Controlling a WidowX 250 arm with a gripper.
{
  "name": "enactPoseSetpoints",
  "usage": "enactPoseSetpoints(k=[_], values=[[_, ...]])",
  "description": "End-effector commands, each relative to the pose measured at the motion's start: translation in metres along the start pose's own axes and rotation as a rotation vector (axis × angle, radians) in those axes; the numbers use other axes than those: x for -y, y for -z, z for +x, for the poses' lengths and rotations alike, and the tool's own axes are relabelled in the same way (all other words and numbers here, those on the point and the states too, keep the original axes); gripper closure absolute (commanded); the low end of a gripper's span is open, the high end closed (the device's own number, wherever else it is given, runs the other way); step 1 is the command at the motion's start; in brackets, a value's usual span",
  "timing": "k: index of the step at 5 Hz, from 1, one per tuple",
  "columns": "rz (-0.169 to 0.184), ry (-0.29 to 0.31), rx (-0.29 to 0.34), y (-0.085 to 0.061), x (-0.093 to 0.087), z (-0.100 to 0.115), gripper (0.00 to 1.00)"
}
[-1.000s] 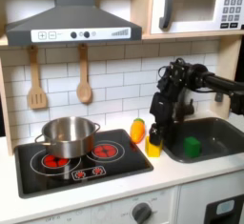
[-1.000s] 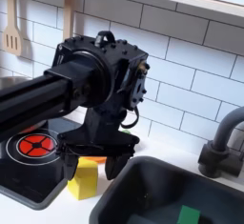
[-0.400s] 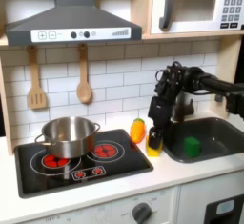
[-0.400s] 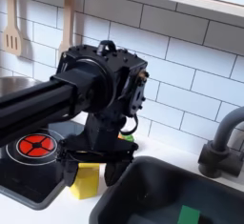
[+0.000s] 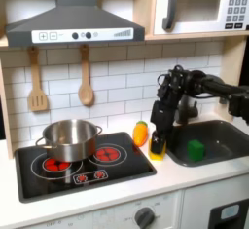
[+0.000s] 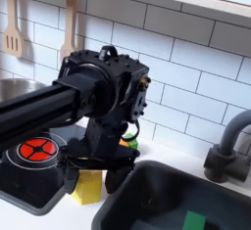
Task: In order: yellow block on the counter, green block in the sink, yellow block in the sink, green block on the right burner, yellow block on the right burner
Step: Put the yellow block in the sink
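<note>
The yellow block (image 5: 157, 152) (image 6: 88, 186) sits on the pale counter (image 5: 185, 177) between the black cooktop and the sink (image 5: 226, 135) (image 6: 152, 203). My gripper (image 5: 157, 141) (image 6: 92, 172) hangs directly over the yellow block, pointing down. It is open, with one finger on each side of the block's top. The green block (image 5: 195, 151) (image 6: 195, 220) lies inside the sink, to the right of the gripper in both exterior views. The right burner (image 5: 107, 154) has nothing on it.
A steel pot (image 5: 68, 138) stands on the left burner of the cooktop (image 5: 58, 177). An orange-yellow toy with a green tip (image 5: 141, 133) stands just behind the yellow block. The black faucet (image 6: 225, 148) rises at the sink's far side. Wooden utensils hang on the tiled wall.
The gripper has sunk a little, so its fingers now reach down around the yellow block. Both blocks stay where they were.
</note>
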State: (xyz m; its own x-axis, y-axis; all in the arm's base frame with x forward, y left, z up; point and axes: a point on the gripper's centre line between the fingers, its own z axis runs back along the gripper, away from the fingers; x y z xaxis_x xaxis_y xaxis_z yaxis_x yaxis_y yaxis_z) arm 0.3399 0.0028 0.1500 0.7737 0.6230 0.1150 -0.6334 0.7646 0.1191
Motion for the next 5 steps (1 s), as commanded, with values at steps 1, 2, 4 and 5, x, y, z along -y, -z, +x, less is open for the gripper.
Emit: enactPoseSetpoints(k=[1, 2, 4, 5], values=[[0.001, 0.000, 0.006, 0.002, -0.001, 0.002, 1.00], [-0.001, -0.002, 0.006, 0.001, -0.002, 0.002, 1.00], [-0.013, 0.008, 0.010, 0.000, 0.000, 0.002, 1.00], [-0.037, 0.023, 0.024, -0.012, 0.001, 0.000, 1.00]])
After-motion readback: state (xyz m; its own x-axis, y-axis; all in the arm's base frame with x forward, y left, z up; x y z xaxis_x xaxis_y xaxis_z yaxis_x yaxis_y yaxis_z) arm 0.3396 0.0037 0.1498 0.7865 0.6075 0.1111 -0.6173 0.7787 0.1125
